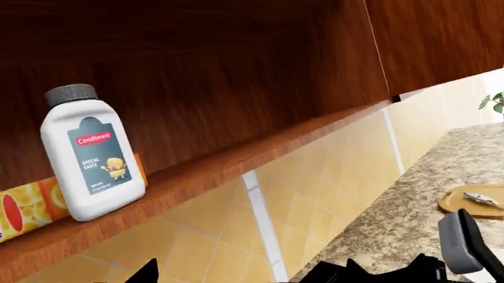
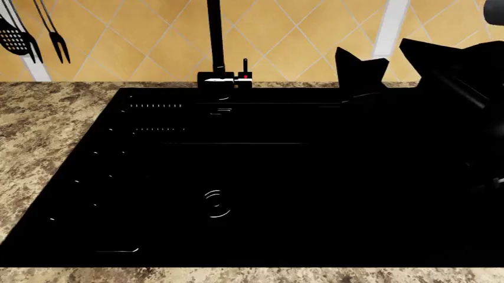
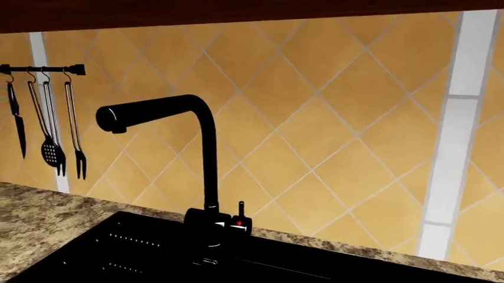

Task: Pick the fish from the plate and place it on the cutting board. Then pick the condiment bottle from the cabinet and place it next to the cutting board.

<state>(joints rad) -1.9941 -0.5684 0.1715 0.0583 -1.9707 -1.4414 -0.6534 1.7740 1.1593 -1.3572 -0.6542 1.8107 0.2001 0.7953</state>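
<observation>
Left wrist view: the condiment bottle (image 1: 93, 155) stands upright on the wooden cabinet shelf (image 1: 236, 168). It is white with a grey cap and a dark label. A yellow and orange box (image 1: 28, 206) lies just beside it, partly behind it. Far off, down on the speckled desk (image 1: 409, 206), the cutting board (image 1: 471, 201) shows, cut off by the frame edge. The fish (image 1: 482, 198) lies on top of it. One grey finger (image 1: 463, 242) of the left end effector shows at the frame edge, near nothing. I cannot tell how wide the end effector is open, and it holds nothing that shows.

Head view: a big black sink (image 2: 236, 183) fills the desk. A black tap (image 2: 214, 41) stands at 12 o'clock. Kitchen tools (image 2: 32, 32) hang on the tiled wall at 10 o'clock. A dark arm (image 2: 441, 88) shows at 2 o'clock.

Right wrist view: the tap (image 3: 193, 159) stands over the sink. Hanging tools (image 3: 47, 124) are on the wall. The right end effector does not show here.
</observation>
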